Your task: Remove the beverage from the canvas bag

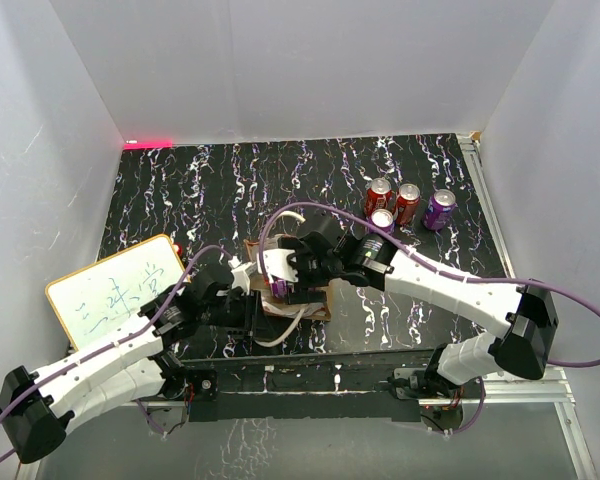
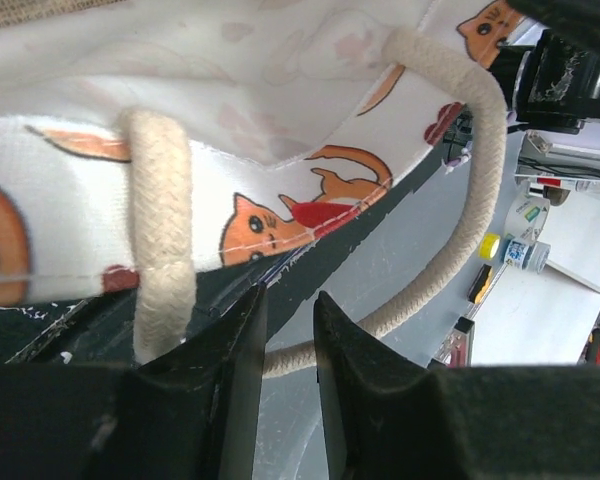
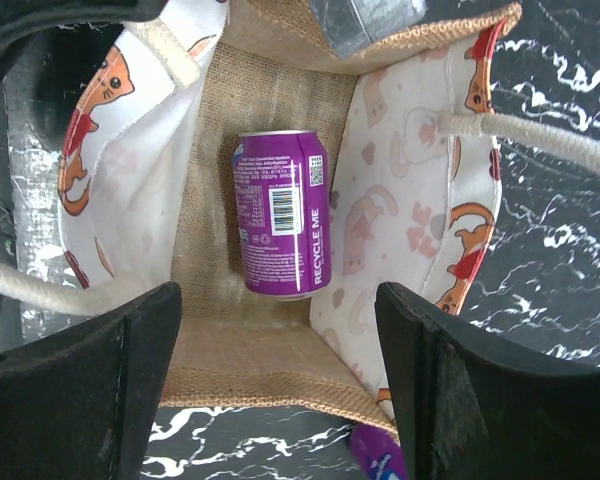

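Note:
The canvas bag (image 1: 318, 304) stands at the table's middle with its mouth held open. In the right wrist view I look into it: tan burlap bottom (image 3: 205, 250), white cat-print lining, and a purple beverage can (image 3: 280, 212) lying on its side. My right gripper (image 3: 278, 300) is wide open just above the mouth, with the can ahead between its fingers and not touched; it also shows in the top view (image 1: 292, 268). My left gripper (image 2: 286, 300) is closed to a narrow gap on the cream rope handle (image 2: 480, 190) at the bag's left side (image 1: 238, 272).
Two red cans (image 1: 379, 190), a purple can (image 1: 440, 208) and another can (image 1: 383, 220) stand at the back right. A white board with an orange rim (image 1: 115, 290) lies at the left. Something purple (image 3: 375, 460) peeks out by the bag's right edge.

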Controlling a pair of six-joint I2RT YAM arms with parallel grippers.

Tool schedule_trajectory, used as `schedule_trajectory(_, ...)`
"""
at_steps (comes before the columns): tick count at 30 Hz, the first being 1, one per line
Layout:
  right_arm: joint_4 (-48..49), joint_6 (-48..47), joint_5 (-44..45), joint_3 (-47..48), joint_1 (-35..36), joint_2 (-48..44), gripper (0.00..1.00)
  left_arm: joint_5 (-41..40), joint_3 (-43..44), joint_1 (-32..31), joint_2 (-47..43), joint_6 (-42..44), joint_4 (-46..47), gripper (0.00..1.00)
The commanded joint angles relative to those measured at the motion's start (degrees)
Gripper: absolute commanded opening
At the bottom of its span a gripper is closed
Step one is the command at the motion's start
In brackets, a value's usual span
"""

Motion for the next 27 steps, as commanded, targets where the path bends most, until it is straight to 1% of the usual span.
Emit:
schedule_trajectory(1, 2.33, -7.85, -4.15, 0.15, 0.44, -1.1, 0.79, 1.97, -2.39, 0.07, -0.94, -1.97, -2.31, 0.24)
schedule_trajectory(3, 3.03, -9.77, -5.24, -0.66, 0.52, -1.06, 0.79, 2.37, -3.08, 0.04, -1.34, -2.56, -2.23, 0.24)
schedule_trajectory(6, 3.7, -11.82, -5.55, -1.27, 0.46, 0.35, 0.82, 2.86, -3.37, 0.07, -1.46, -3.29, -3.03, 0.22)
schedule_trajectory(9, 3.09, -12.38, -6.3, -0.43, 0.47, 3.13, 0.84, 2.73, -3.0, 0.06, -1.59, -3.25, -4.2, 0.22)
schedule_trajectory(13, 4.27, -11.79, -5.99, -0.04, 0.44, 6.7, 0.85, 3.11, -2.97, 0.03, -1.34, -3.05, -3.89, 0.21)
schedule_trajectory(15, 7.04, -10.2, -5.64, -1.05, 0.45, 7.98, 0.85, 2.79, -2.61, 0.02, -1.17, -2.86, -3.97, 0.21)
schedule_trajectory(17, 12.4, -8.4, -3.6, -3.57, 0.42, 8.6, 0.83, 2.39, -2.44, 0.05, -1.16, -2.73, -3.78, 0.21)
schedule_trajectory(20, 17.91, -8.07, -1.93, -6.91, 0.45, 9.58, 0.81, 2.31, -2.32, 0.06, -1.15, -2.55, -3.92, 0.21)
schedule_trajectory(22, 17.88, -8.05, -3.27, -7.06, 0.12, 10.82, 0.81, 2.08, -2.38, 0.0, -1.46, -2.5, -4.39, 0.21)
schedule_trajectory(27, 13.72, -8.04, -7.43, -5.73, -0.56, 14.63, 0.83, 1.29, -2.16, 0.0, -2.65, -2.5, -4.91, 0.21)
